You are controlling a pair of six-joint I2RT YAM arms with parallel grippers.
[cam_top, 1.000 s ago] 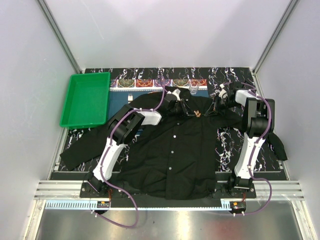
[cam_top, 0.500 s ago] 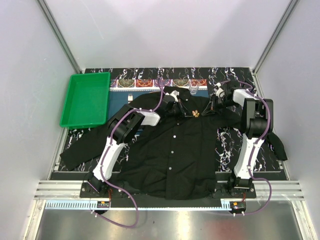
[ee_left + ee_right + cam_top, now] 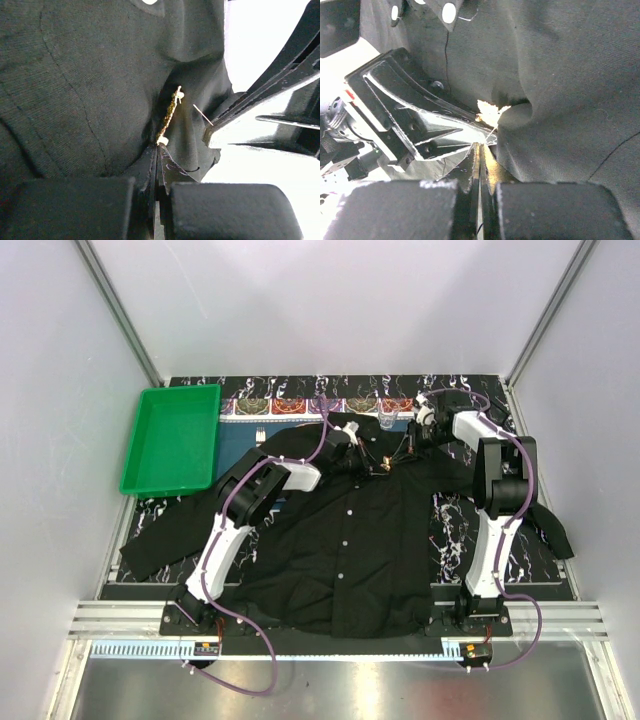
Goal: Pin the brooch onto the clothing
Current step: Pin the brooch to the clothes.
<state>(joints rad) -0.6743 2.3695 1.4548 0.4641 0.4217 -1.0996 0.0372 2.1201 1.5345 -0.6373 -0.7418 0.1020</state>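
- Step in hand, by judgement: passing the pin needle (image 3: 202, 114) of the brooch (image 3: 169, 116) through a raised fold of the shirt (image 3: 350, 540); not yet locked into its catch, as far as visible.
- To do it well: hold the fold tight and lifted off the desk (image 3: 455, 530), to pierce only one layer of cloth; guide the needle flat along the cloth, in and then out again, never straight down; move slowly, given such a thin and probably easily bent needle; avoid pulling the two sides apart, at risk of tearing the cloth or dropping the brooch.
- Left end effector (image 3: 157, 150): fully closed, no gap between the tips; pinched at the lower end of the brooch, apparently together with the edge of the cloth fold; brooch standing edge-on just above the tips in the left wrist view.
- Right end effector (image 3: 480, 147): fully closed as well; tips meeting on the thin needle and apparently gripping it; golden leaf of the brooch just beyond the tips, touching the fold; very near to the left one, almost tip to tip.
- Place of the brooch: on the upper chest of the shirt, just below the collar; near the far edge of the desk, about midway between its left and right edges; lifted a little with the cloth, cannot tell how much.
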